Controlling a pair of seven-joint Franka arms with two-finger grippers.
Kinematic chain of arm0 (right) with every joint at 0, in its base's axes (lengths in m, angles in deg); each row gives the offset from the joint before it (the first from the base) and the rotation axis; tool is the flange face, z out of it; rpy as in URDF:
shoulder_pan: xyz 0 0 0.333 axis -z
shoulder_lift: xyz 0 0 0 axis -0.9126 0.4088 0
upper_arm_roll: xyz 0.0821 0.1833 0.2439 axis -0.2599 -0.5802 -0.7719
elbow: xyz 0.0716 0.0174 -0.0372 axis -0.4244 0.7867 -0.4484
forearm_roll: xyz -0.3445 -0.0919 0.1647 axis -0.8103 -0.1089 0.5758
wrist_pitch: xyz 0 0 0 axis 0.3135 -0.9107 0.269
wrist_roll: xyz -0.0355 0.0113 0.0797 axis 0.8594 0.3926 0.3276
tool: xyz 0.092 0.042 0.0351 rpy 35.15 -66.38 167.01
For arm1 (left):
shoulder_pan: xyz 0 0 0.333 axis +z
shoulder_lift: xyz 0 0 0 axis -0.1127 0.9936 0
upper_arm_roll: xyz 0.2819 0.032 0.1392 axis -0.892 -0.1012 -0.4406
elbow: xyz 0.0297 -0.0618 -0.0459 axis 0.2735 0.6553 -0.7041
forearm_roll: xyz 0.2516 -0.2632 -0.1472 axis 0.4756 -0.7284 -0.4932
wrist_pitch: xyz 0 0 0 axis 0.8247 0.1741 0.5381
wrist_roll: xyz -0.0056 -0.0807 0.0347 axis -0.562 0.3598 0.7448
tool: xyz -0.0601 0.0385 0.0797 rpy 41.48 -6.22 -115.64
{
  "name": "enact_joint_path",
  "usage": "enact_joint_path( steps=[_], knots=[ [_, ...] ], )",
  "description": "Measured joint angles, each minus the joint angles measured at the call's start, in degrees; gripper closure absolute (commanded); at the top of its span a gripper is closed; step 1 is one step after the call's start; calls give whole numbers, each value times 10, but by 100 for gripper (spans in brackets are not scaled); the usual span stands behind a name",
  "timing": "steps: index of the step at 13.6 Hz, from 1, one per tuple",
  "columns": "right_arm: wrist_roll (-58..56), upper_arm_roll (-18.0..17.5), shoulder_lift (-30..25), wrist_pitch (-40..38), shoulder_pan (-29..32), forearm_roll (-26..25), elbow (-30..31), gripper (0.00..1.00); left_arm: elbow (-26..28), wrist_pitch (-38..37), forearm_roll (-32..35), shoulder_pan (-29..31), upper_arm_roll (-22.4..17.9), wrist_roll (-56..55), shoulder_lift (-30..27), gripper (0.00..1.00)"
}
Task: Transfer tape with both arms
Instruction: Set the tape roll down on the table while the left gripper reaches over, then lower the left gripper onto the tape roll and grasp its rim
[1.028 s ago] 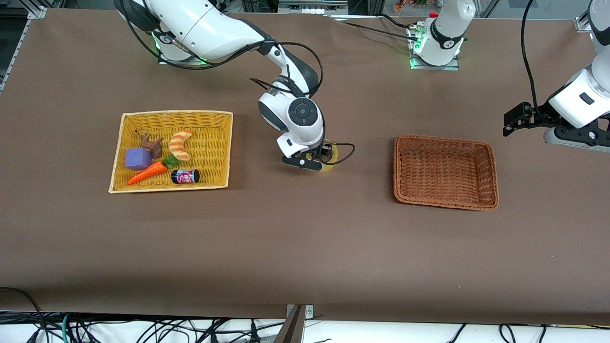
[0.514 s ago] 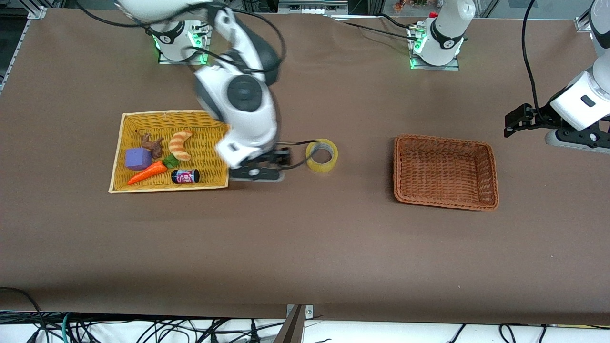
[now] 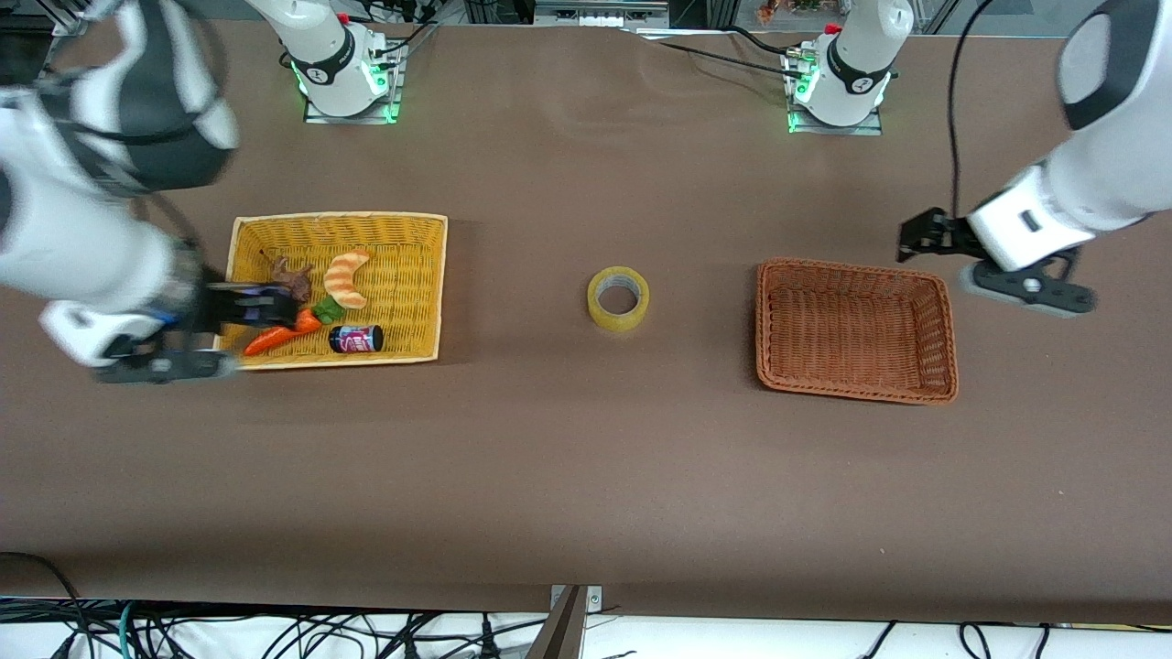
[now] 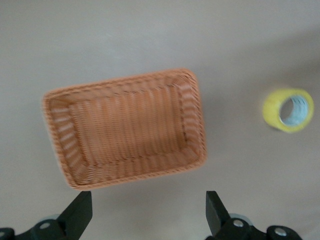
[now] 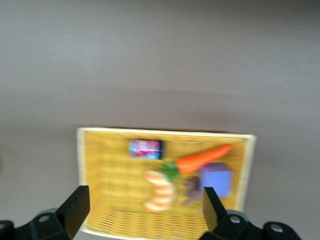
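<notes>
The tape [image 3: 618, 297] is my landmark. It lies flat on the brown table [image 3: 568, 476], hole upward, untouched and in nobody's grip, midway between the two baskets. As a ring lying flat it has no long axis to line up with; any approach across its wall should serve.

The brown basket [image 3: 856, 329] stands toward the left arm's end of the table from the tape, well apart from it and empty. The yellow basket [image 3: 334, 291] stands about as far from the tape toward the right arm's end, holding a carrot [image 3: 279, 336], a croissant [image 3: 346, 277], a purple block [image 5: 217, 178] and a small can [image 3: 355, 340].

My left gripper [image 4: 147, 212] hangs above the table just past the brown basket's outer end, fingers spread and empty. The tape lies across that basket from it.

My right gripper [image 5: 145, 207] is over the outer edge of the yellow basket, fingers spread and empty.

Judgement: both tools stand well off the tape at like range. The left, facing the tape, looks the likelier to fetch it.
</notes>
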Motion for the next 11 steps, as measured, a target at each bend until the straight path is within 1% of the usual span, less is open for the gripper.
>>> enact_joint_path(
  steps=[2, 4, 5, 6, 8, 9, 11],
  knots=[
    [-66, 56, -30, -16, 13, 6, 2, 0, 0, -4, 0, -6, 47, -2, 28, 0],
    [-76, 76, -69, -18, 12, 6, 23, 0, 1, 37, 0, -11, 88, -6, 70, 0],
    [-76, 83, -90, -15, 9, 6, 42, 0, 1, 65, 0, -17, 100, -6, 93, 0],
    [-76, 89, -115, -5, 8, 6, 70, 0, 1, 95, 0, -28, 105, -6, 116, 0],
    [-75, 95, -179, 28, 7, 6, 153, 0, 1, 153, 1, -70, 108, -14, 161, 0],
    [-75, 95, -208, 40, 7, 6, 190, 0, 2, 172, 10, -97, 108, -37, 180, 0],
    [-75, 95, -246, 47, 6, 6, 225, 0, 2, 197, 47, -142, 110, -114, 216, 0]
  ],
)
